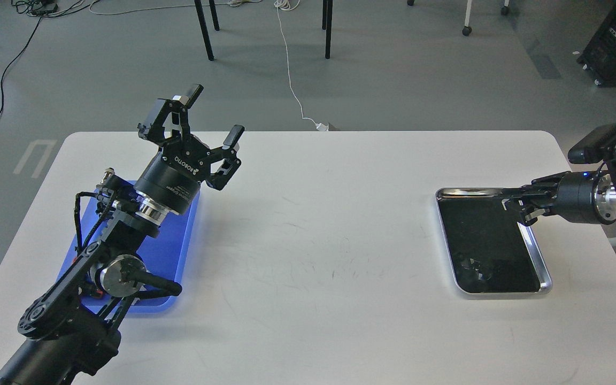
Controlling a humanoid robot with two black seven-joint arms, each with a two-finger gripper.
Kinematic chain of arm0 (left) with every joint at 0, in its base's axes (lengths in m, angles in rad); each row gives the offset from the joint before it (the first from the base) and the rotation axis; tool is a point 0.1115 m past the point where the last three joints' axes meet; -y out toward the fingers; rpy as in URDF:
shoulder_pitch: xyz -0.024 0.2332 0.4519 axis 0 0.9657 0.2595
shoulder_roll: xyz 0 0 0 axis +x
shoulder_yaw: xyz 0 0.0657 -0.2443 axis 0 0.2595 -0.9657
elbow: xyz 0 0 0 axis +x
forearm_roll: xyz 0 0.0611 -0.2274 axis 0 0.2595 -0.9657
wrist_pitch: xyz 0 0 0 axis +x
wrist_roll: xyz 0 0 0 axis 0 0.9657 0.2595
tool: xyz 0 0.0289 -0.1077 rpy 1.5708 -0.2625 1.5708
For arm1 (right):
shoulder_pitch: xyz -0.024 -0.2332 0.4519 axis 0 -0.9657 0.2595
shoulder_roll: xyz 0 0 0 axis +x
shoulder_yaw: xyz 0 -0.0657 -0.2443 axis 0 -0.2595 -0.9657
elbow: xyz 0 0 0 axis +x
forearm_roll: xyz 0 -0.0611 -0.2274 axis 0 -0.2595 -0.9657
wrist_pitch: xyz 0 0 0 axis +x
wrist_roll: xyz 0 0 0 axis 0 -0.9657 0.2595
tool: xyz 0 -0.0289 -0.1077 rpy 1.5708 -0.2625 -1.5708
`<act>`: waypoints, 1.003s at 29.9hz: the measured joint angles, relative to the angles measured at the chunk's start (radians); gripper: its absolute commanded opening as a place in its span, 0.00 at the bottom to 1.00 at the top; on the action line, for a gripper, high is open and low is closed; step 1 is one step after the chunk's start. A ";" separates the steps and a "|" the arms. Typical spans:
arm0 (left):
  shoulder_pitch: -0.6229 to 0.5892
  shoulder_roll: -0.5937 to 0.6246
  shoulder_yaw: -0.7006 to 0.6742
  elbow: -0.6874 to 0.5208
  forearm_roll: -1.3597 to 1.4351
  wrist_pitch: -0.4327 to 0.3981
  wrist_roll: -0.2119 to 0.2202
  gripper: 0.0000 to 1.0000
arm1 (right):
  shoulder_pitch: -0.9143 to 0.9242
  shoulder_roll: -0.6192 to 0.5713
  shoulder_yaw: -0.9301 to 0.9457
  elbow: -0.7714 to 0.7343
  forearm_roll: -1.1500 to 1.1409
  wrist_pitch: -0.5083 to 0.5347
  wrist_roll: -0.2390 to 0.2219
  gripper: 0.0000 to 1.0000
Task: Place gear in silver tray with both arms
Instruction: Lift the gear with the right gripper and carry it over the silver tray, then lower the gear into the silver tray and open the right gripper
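Note:
The silver tray (541,263) lies at the table's right, with a shiny rim and a dark reflective bottom. Faint dark shapes show on its near bottom; I cannot tell whether they are a thing or a reflection. No gear shows clearly anywhere. My right gripper (516,207) comes in from the right and hangs over the tray's far right corner. It is dark, but its fingers can be made out. My left gripper (215,113) is open and empty, raised above the far end of the blue tray (179,240).
My left arm covers most of the blue tray, so its contents are hidden. The white table (313,240) spans the view. Behind it are chair legs (205,32) and a white cable (292,80) on the floor.

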 measured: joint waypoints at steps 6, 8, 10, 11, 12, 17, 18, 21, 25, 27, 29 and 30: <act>0.000 -0.001 -0.001 -0.006 0.000 -0.001 0.000 0.98 | -0.025 -0.020 -0.001 -0.012 0.000 0.000 0.000 0.16; 0.000 -0.005 -0.001 -0.007 -0.001 -0.001 0.000 0.98 | -0.030 -0.026 -0.001 -0.014 0.000 0.000 0.000 0.16; 0.001 -0.008 0.003 -0.007 -0.001 -0.001 0.000 0.98 | -0.033 -0.034 -0.001 -0.018 -0.002 0.000 0.000 0.16; 0.001 -0.009 0.006 -0.007 -0.001 -0.001 0.000 0.98 | -0.035 -0.038 -0.001 -0.024 -0.005 0.000 0.000 0.16; 0.001 -0.010 0.007 -0.007 -0.001 -0.001 0.000 0.98 | -0.039 -0.041 -0.002 -0.035 -0.011 -0.001 0.000 0.16; 0.001 -0.015 0.010 -0.012 0.001 -0.001 0.001 0.98 | -0.075 -0.044 -0.002 -0.091 -0.036 -0.003 0.000 0.17; 0.001 -0.015 0.010 -0.017 0.001 -0.001 0.002 0.98 | -0.079 -0.044 -0.001 -0.095 -0.038 -0.005 0.000 0.17; 0.001 -0.014 0.010 -0.024 0.001 0.000 0.003 0.98 | -0.087 -0.043 -0.001 -0.100 -0.043 -0.009 0.000 0.17; 0.003 -0.015 0.011 -0.025 0.003 0.001 0.003 0.98 | -0.088 -0.038 -0.001 -0.101 -0.056 -0.010 0.000 0.17; 0.003 -0.015 0.011 -0.025 0.004 0.001 0.003 0.98 | -0.088 -0.027 -0.001 -0.107 -0.061 -0.011 0.000 0.17; 0.003 -0.015 0.012 -0.025 0.004 0.001 0.003 0.98 | -0.092 0.002 -0.001 -0.118 -0.062 -0.011 0.000 0.17; 0.003 -0.015 0.012 -0.026 0.005 0.001 0.003 0.98 | -0.097 0.015 -0.001 -0.126 -0.062 -0.011 0.000 0.17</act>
